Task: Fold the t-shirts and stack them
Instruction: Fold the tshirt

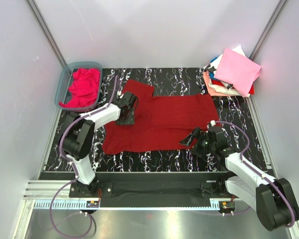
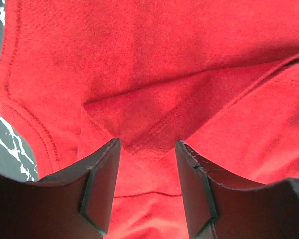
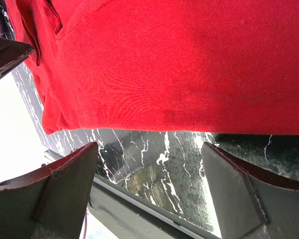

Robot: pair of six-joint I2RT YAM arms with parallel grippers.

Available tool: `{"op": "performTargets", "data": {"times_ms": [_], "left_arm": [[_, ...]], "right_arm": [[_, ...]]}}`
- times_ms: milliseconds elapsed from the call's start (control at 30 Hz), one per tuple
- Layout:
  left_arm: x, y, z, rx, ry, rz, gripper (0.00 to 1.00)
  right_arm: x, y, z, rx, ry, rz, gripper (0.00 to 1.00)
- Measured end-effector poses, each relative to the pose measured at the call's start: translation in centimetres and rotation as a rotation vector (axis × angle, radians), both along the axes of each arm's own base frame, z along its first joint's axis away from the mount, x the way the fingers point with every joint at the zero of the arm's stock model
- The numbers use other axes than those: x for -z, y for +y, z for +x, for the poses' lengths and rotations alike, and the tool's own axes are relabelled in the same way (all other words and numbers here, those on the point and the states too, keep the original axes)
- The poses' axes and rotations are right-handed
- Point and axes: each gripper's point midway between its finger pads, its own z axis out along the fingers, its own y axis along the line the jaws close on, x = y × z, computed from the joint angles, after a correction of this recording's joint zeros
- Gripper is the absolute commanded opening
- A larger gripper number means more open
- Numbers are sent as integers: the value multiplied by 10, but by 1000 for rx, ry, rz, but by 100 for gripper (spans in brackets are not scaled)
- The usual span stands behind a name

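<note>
Left gripper (image 2: 147, 145) stands part open, jaws straddling a folded corner of the crimson t-shirt (image 1: 162, 122) (spread flat on the table (image 1: 229, 113)). Right gripper (image 3: 148, 147) gapes wide beside the hem, likely readying a fold.

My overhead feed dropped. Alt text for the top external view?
A dark red t-shirt lies spread on the black marbled table, the left gripper low over its left part and the right gripper open at its near right edge. A magenta shirt fills the tub far left; folded shirts are stacked far right.
</note>
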Motion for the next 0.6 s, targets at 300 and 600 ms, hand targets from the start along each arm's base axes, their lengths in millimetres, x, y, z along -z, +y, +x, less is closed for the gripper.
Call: {"op": "performTargets", "data": {"times_ms": [300,600], "left_arm": [[8,-1,3,3,1,5,53],[14,0,5,7,2,14,46]], "right_arm": [[1,0,-1,-3,6,1,93],[1,1,0,-4,9,1,92]]}}
